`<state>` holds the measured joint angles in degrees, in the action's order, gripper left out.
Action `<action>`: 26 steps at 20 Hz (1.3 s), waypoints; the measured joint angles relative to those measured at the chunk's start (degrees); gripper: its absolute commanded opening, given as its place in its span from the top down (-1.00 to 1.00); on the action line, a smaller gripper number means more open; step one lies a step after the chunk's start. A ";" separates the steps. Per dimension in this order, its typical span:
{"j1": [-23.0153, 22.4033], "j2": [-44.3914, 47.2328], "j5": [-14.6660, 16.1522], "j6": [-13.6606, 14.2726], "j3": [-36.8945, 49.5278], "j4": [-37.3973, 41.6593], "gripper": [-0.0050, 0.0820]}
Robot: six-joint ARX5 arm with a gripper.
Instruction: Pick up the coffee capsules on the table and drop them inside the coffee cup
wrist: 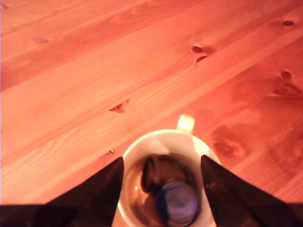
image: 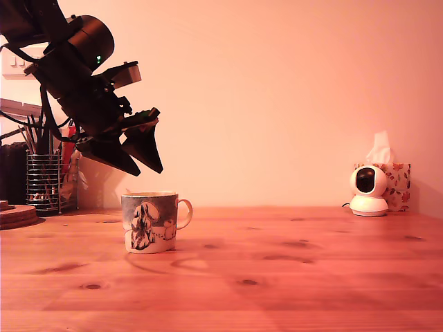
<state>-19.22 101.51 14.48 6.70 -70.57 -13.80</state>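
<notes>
claw parted above the cup, capsules inside

the gripper [image: 147, 160] hangs above the coffee cup [image: 149, 221], tilted, its two dark fingers [wrist: 97, 196] half open with nothing between them. in the wrist view the cup's pale rim sits between the fingers, and both coffee capsules lie in its bottom: the dark brown capsule [wrist: 154, 174] just beside the dark blue capsule [wrist: 179, 202]. the cup stands upright on the wooden table [image: 297, 277], toward the exterior view's left, handle pointing to that view's right.
</notes>
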 measured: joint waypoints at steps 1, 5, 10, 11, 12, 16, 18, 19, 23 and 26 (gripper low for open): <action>0.00 0.00 0.00 0.70 0.00 0.00 -0.20; 0.00 0.00 0.00 1.03 0.00 0.00 -0.07; 0.00 0.00 0.09 1.03 0.00 0.00 0.89; 0.00 0.00 0.15 1.03 0.00 0.00 0.93; 0.00 0.00 0.42 1.03 0.00 -0.02 0.93; 0.00 0.00 1.46 1.05 0.00 -1.77 0.93; 0.00 -0.22 1.60 1.03 0.00 -2.80 0.93; 0.00 -0.55 1.95 1.05 0.00 -3.54 0.93; 0.22 -4.63 5.14 1.03 0.02 -5.88 0.93; 0.22 -9.44 5.60 0.92 1.62 -3.74 0.93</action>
<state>-19.00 92.07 20.08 7.62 -68.95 -17.54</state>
